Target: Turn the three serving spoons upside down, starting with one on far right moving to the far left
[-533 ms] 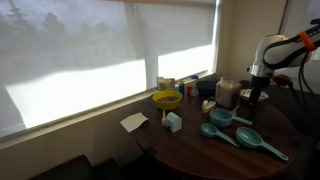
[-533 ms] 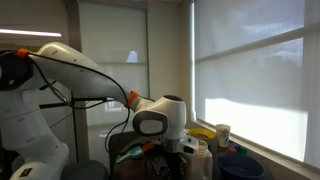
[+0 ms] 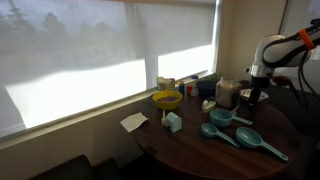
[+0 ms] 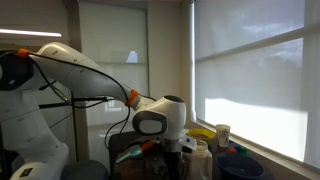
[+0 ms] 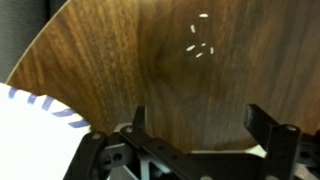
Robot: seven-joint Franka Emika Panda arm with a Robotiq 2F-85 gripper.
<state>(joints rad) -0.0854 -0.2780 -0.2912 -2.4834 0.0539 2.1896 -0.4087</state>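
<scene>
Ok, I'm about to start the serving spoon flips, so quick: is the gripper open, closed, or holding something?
Gripper: open, jaws wide apart and holding nothing; only the bare wooden table shows between them.

- No change shows in either exterior view: the arm [image 3: 278, 48], at the right edge of the frame in an exterior view, holds the same pose as half a second ago.
- The three serving spoons [image 3: 219, 118] at the lower right lie on the table [image 3: 190, 150] exactly where they lay.
</scene>
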